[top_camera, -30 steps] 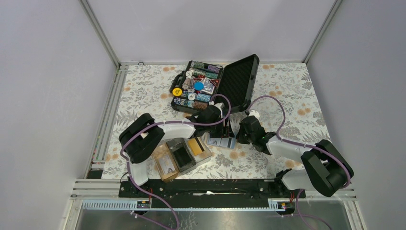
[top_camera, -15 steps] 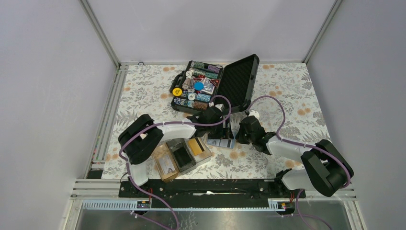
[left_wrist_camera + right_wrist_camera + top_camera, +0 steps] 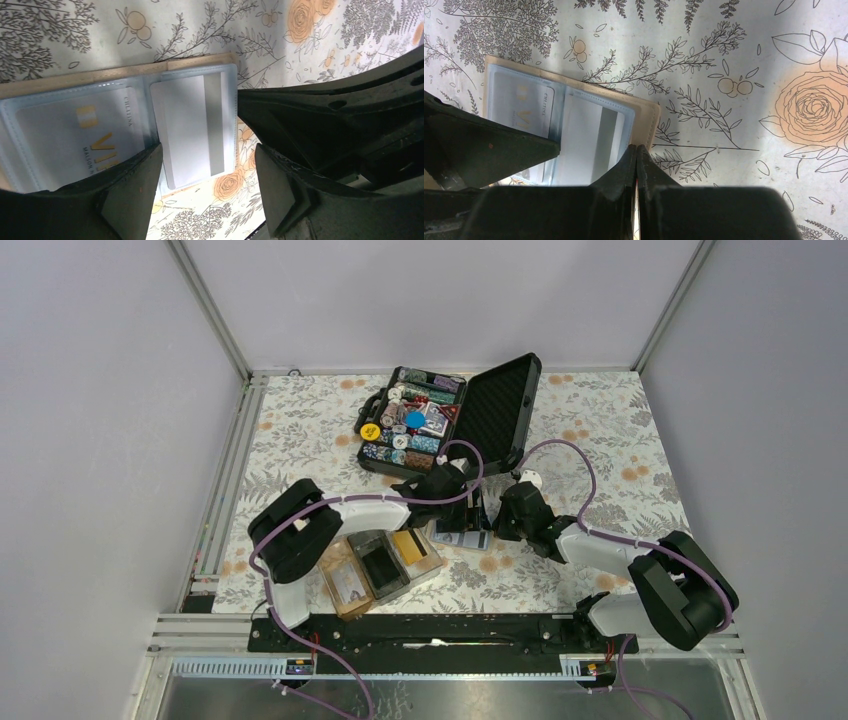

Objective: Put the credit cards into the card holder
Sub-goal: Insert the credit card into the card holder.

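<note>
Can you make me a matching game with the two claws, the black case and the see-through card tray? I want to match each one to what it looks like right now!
Things:
1. left claw
2. right claw
3. chip case
4. card holder

How it looks:
A. lid open
B. pinched shut
C. a gold credit card in one end compartment
D. spread wide, holding nothing

Right pairs: 1-D, 2-B, 3-A, 4-C.
</note>
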Controlling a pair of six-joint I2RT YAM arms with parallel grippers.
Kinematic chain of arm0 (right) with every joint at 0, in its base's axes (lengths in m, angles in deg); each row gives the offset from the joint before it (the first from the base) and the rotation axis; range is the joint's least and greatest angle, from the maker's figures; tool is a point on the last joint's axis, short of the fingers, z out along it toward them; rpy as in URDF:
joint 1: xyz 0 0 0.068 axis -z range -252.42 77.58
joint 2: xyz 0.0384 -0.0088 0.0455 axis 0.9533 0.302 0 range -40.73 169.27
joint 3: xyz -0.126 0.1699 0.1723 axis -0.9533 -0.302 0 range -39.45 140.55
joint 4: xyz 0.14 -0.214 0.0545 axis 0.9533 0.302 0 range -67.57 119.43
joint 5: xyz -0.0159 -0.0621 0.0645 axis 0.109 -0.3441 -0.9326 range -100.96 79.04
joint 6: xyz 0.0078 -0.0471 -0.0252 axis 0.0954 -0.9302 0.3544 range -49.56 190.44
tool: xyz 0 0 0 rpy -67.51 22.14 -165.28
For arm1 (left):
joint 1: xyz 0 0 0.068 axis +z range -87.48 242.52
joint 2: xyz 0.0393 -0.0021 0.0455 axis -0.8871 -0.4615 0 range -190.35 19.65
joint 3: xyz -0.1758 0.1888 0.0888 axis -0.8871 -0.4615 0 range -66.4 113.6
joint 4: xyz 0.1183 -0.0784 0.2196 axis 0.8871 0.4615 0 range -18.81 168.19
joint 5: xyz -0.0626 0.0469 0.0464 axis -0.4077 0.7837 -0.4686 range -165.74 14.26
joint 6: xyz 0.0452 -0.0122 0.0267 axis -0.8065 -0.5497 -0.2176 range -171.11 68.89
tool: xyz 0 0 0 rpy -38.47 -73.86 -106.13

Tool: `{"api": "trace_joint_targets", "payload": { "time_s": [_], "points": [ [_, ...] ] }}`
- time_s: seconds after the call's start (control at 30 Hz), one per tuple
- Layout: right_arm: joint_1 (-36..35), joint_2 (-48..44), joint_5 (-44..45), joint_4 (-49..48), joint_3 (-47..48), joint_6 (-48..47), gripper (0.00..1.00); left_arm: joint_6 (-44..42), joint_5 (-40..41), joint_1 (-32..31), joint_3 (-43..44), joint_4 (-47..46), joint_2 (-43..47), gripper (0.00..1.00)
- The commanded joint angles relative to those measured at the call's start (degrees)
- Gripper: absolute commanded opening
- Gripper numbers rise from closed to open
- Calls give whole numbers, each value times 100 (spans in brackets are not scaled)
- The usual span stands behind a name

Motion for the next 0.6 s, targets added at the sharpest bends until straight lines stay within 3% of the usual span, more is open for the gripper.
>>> {"api": "trace_joint_targets", "payload": {
  "time_s": [0.0,0.33,0.4,0.57],
  "points": [
    [14,4,-36,4,15,17,0,251,-296,-101,-91,-563,-45,70],
    [16,-286,358,695,283,17,1,291,-235,-187,-171,-695,137,70],
    [16,-451,561,1135,432,-12,6,148,-144,-184,-168,-550,301,71],
    [21,-972,1175,2198,814,-94,29,-188,-105,-157,-114,-284,685,76]
  ]
}}
